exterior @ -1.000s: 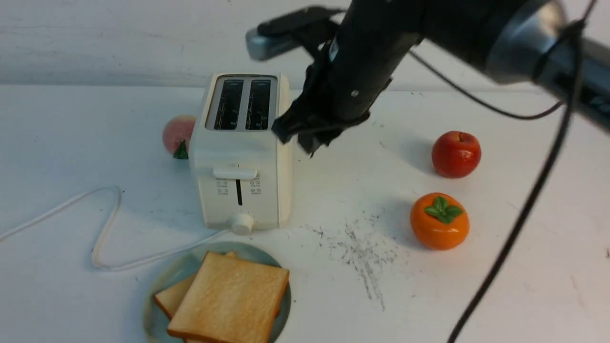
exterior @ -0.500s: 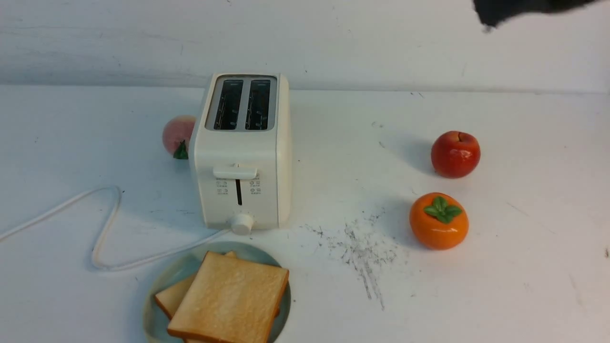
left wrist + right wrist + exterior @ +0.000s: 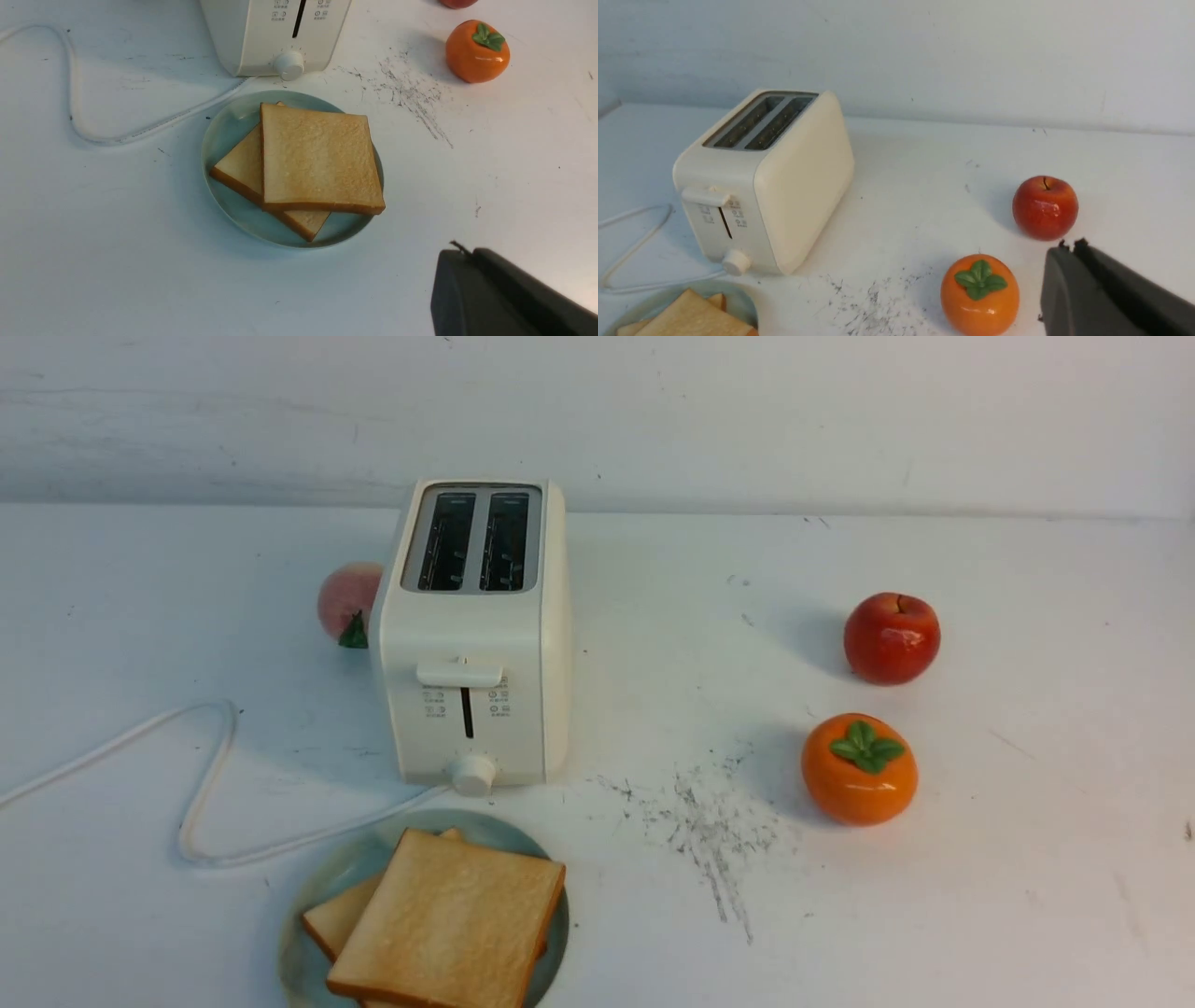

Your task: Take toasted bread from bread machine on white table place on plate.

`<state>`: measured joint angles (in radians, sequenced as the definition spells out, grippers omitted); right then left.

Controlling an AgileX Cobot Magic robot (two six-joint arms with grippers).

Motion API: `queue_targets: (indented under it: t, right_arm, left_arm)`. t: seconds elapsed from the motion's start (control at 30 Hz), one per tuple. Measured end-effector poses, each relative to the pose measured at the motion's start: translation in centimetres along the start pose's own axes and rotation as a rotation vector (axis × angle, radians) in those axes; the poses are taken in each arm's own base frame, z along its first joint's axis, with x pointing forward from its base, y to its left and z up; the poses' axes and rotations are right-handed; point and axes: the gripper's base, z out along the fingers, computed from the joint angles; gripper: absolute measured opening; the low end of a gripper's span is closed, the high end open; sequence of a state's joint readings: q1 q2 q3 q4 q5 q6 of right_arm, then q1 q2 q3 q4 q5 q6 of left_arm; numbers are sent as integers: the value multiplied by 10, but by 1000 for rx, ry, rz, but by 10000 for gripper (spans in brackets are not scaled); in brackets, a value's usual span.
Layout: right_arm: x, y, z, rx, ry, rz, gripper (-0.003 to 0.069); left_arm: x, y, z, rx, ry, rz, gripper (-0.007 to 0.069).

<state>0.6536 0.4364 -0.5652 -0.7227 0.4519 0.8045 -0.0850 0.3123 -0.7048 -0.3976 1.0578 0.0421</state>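
left fingers point(image 3: 490, 298) and right fingers point(image 3: 1092, 298) are matte black, blocky.

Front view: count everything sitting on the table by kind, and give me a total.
Toast slices: 2
Toaster: 1
Plate: 1
Fruit: 3, namely peach, apple, orange fruit
Total: 7

Near edge of plate point(image 3: 347, 870) off-frame
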Motion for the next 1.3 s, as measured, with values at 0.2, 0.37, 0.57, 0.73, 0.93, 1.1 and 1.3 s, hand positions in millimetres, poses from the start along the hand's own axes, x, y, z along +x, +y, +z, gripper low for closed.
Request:
queue_targets:
  t: [0.2,0.37,0.57,0.73,0.93,1.1,1.3]
  right_arm:
    - [35,-3,-21,-108,-231,-64,-8]
    - [43,1,-34,-194,-349,-139,-5]
    - [46,10,-38,-263,-402,-348,0]
    - [49,17,-39,-337,-405,-415,3]
    - [50,21,-41,-385,-404,-427,4]
    - [50,22,-41,-393,-404,-428,6]
    - [50,22,-41,-395,-403,-428,14]
  left_arm:
    - [0,0,0,0,-5,0,-14]
    - [0,0,1,0,-2,-1,-14]
    - [0,0,1,0,-2,-1,-14]
    - [0,1,1,0,-2,-1,-14]
    - [1,1,1,-1,0,-2,-14]
    - [1,1,1,-1,0,-2,-14]
    - [1,2,1,-13,0,29,-14]
